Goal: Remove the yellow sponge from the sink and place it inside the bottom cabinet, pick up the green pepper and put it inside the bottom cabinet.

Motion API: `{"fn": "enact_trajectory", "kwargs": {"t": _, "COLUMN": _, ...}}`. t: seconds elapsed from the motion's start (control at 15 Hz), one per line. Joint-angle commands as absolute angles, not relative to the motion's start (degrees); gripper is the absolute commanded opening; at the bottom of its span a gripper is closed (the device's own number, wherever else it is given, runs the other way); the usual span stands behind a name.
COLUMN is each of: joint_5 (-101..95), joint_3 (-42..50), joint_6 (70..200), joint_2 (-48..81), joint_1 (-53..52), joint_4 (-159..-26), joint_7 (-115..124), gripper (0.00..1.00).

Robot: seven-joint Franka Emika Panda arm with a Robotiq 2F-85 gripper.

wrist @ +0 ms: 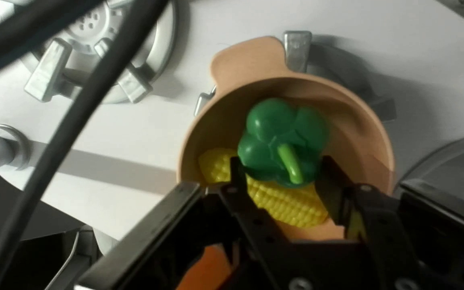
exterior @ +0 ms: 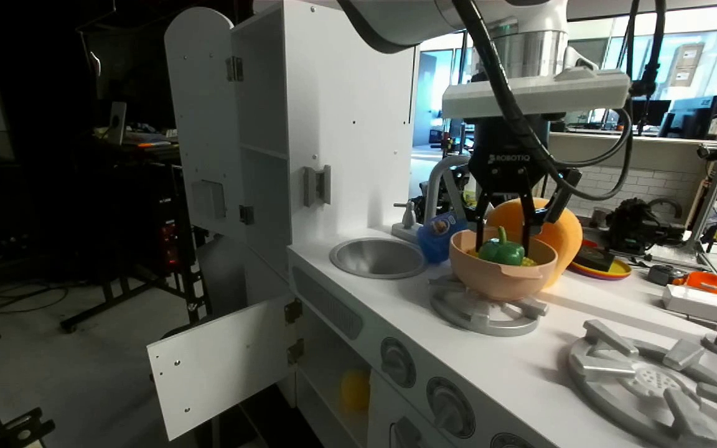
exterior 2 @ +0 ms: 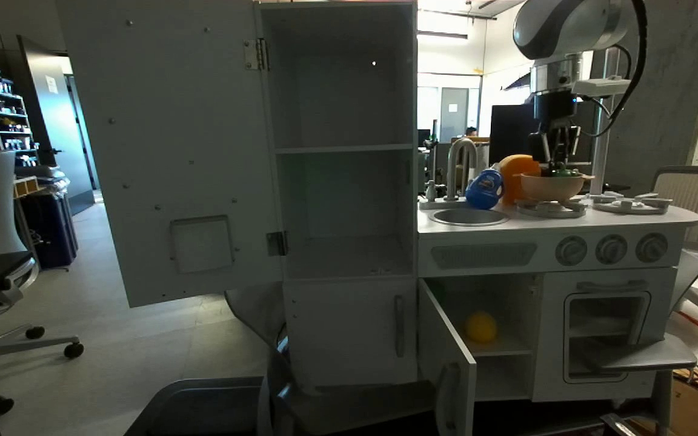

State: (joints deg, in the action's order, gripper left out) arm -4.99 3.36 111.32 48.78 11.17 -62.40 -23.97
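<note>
The green pepper [wrist: 274, 139] sits in a peach-orange bowl [exterior: 489, 279] on a burner, stem up. My gripper [wrist: 280, 163] reaches down into this bowl with one finger on each side of the pepper. Both fingertips appear to touch its sides, so the jaws look shut on it. In both exterior views the yellow sponge [exterior 2: 481, 327] rests on the shelf inside the bottom cabinet [exterior 2: 500, 350], whose door [exterior: 224, 364] stands ajar. Nothing lies in the grey sink [exterior: 376, 258].
Yellow corn [wrist: 292, 203] lies under the pepper in the bowl. A blue bottle [exterior: 438, 239] and an orange object [exterior 2: 515, 172] stand close beside it. The faucet [exterior 2: 453, 166] rises behind the sink. The tall cupboard's door [exterior 2: 185, 151] is swung wide.
</note>
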Motion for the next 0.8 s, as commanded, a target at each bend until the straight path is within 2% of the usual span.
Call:
{"fn": "enact_trajectory", "kwargs": {"t": 0.0, "joint_5": -6.2, "joint_3": 3.5, "joint_6": 109.1, "joint_2": 50.4, "joint_1": 10.8, "joint_4": -59.2, "joint_7": -22.8, "gripper": 0.22}}
{"fn": "enact_trajectory", "kwargs": {"t": 0.73, "joint_5": -6.1, "joint_3": 3.1, "joint_6": 106.3, "joint_2": 41.5, "joint_1": 10.3, "joint_4": -62.0, "joint_7": -25.1, "gripper": 0.22}}
